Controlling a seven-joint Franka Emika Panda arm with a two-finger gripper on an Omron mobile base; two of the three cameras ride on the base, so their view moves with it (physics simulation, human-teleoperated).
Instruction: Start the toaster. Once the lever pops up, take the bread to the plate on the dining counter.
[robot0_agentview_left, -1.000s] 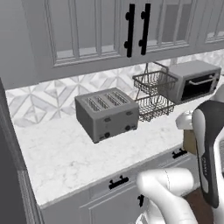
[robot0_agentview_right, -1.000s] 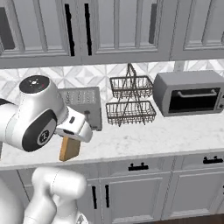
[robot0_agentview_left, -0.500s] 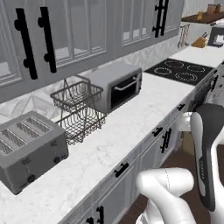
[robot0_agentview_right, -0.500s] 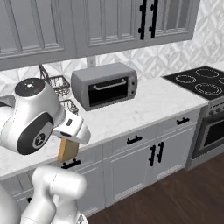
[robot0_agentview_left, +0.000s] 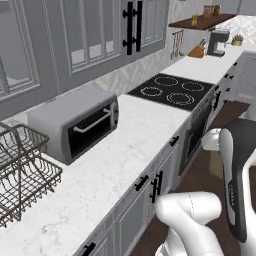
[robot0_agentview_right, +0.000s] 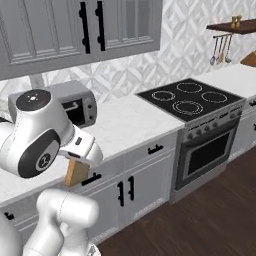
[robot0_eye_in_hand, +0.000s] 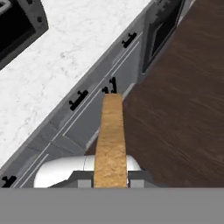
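A thin tan slice of bread (robot0_eye_in_hand: 110, 135) stands edge-on between my gripper's (robot0_eye_in_hand: 110, 177) two dark fingertips, which are shut on it. In the right base view the bread (robot0_agentview_right: 76, 173) hangs below the white hand, in front of the grey cabinet fronts, with the gripper (robot0_agentview_right: 78, 164) just off the worktop's front edge. Below the slice lie cabinet doors and dark wooden floor. The toaster with its lever, the plate and the dining counter are out of view.
A grey toaster oven (robot0_agentview_left: 75, 125) (robot0_agentview_right: 75, 102) sits on the marble worktop (robot0_agentview_left: 125, 160), with a wire dish rack (robot0_agentview_left: 20, 170) to its left. A black cooktop (robot0_agentview_left: 172, 90) (robot0_agentview_right: 187, 100) with an oven front (robot0_agentview_right: 210, 150) lies to the right. Dark wood floor (robot0_eye_in_hand: 183, 109) runs along the cabinets.
The base has swung right along the counter: toaster and rack slid off to the left, the stove came into view. The bread stays gripped the same way.
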